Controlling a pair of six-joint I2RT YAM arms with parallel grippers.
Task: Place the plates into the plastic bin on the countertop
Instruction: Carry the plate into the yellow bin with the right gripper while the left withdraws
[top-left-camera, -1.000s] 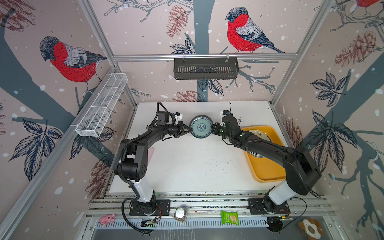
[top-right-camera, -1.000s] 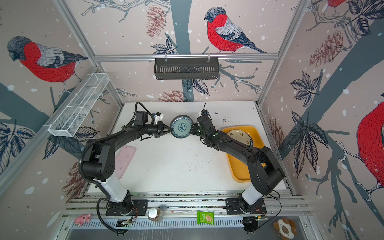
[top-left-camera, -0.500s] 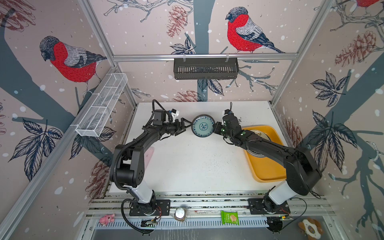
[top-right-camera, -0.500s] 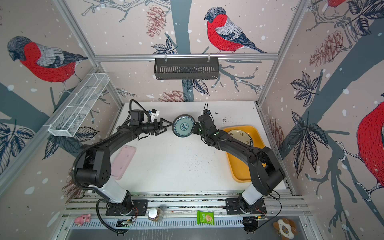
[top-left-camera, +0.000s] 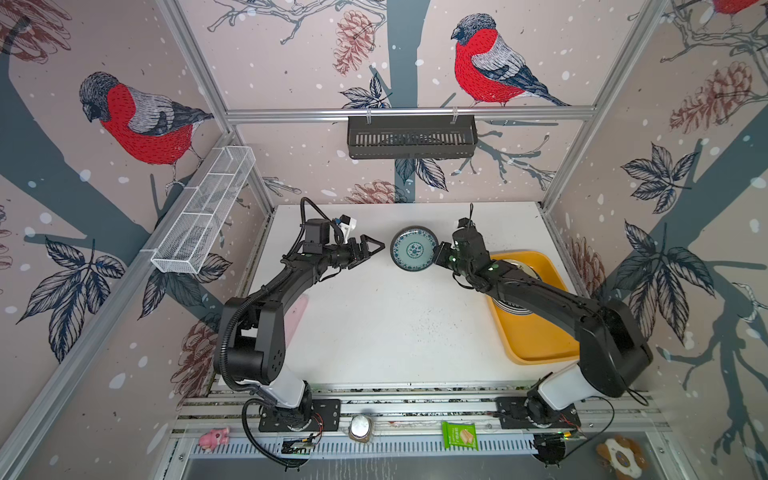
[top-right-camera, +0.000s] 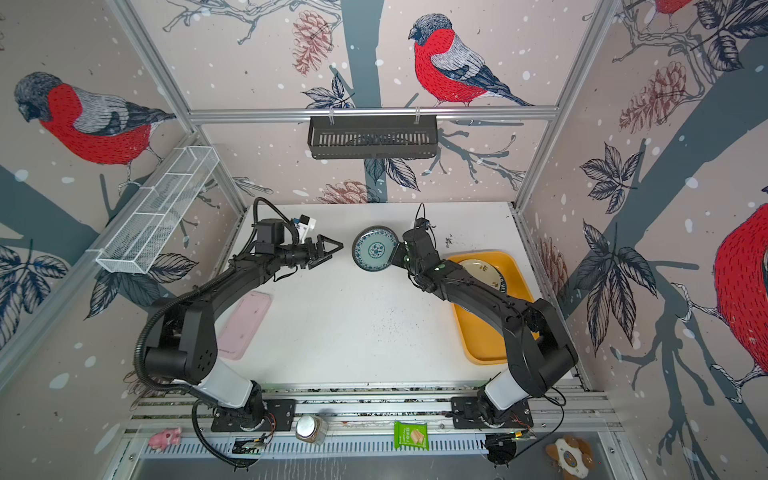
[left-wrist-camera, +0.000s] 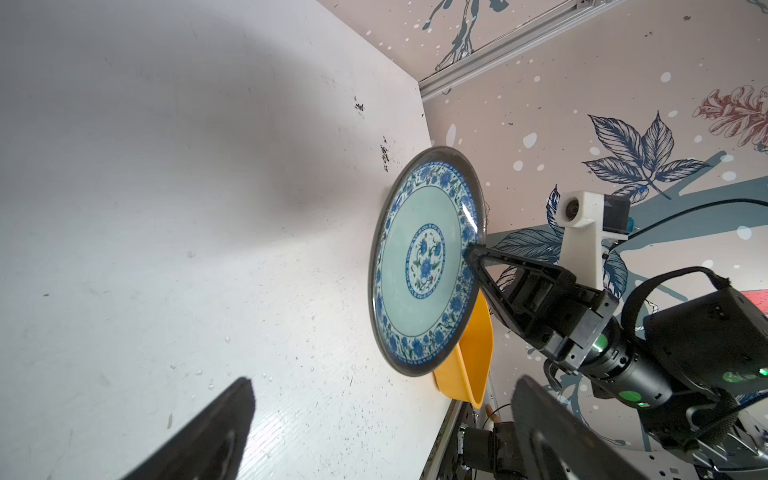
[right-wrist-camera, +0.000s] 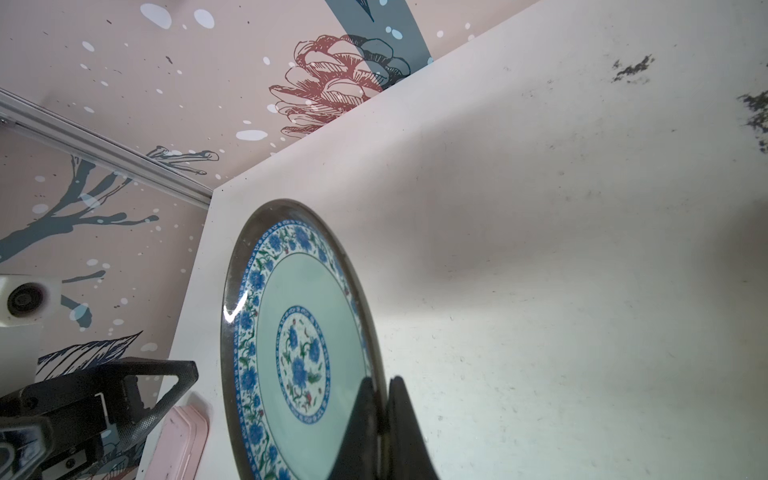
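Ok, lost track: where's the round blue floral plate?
In both top views the right gripper holds the plate over the white countertop's far middle, left of the yellow plastic bin.

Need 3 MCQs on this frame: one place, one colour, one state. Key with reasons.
1. Where on the countertop does the plastic bin sit?
A) left arm's side
B) right arm's side
C) dead centre

2. What colour is the pattern on the held plate?
A) orange
B) blue
C) black

3. How does the left end effector stand?
A) shut on the plate
B) shut, empty
C) open, clear of the plate

Key:
1 B, the bin lies by the right arm in both top views.
2 B, blue flowers ring a pale green centre.
3 C, its fingers stand wide apart; only the right end effector pinches the rim.
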